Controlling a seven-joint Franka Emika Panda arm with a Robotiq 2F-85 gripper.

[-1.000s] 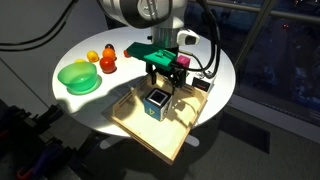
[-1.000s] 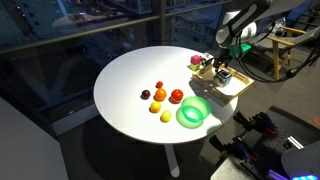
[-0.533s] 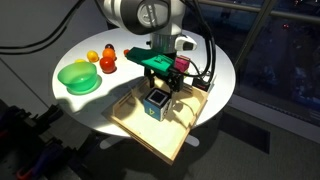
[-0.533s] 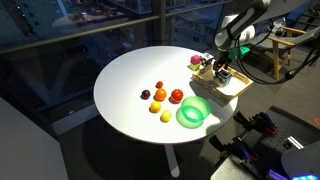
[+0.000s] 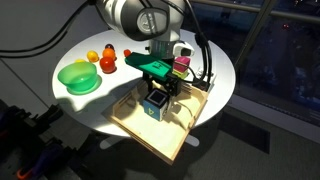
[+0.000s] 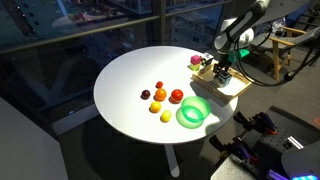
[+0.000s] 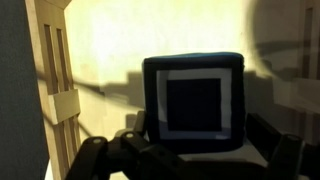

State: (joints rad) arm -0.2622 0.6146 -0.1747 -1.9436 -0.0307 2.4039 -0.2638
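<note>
Jaws spread wide, the gripper (image 5: 160,91) is hovering just above the blue box (image 5: 156,104) sitting in the wooden tray (image 5: 158,139), where an off-centre descent is likely risking a finger tipping it.

no words, numbers or brand names can be read in any view. the clearest mark is a pale square outline on the upper face of the dark cube (image 7: 194,102), plain in the wrist view. it frames a darker square and carries no letters. in an exterior view the same cube (image 5: 156,103) shows a small light patch on top and a dark mark on its side, too small to tell more.
</note>
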